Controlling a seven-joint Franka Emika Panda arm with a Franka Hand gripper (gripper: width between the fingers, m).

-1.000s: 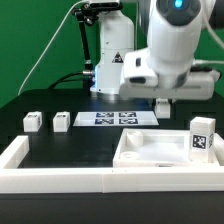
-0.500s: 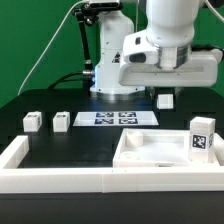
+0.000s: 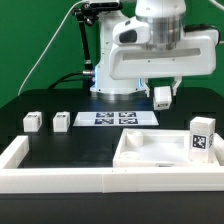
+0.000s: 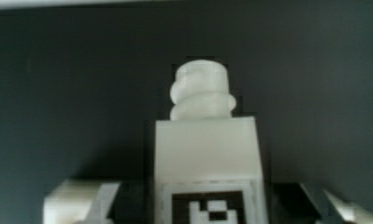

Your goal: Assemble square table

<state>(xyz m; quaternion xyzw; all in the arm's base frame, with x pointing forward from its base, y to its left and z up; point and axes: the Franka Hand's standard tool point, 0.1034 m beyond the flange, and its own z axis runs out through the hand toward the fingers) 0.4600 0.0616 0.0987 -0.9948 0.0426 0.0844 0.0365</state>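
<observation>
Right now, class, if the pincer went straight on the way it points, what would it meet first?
Probably the black tabletop. The pincer points down, and past the small white blocky plastic leg it grips, the wrist view shows only dark surface; the leg's peg would touch first.

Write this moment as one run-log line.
gripper: shut on leg | two legs: loose beside marker board | fourth leg: upright at tabletop corner
</observation>
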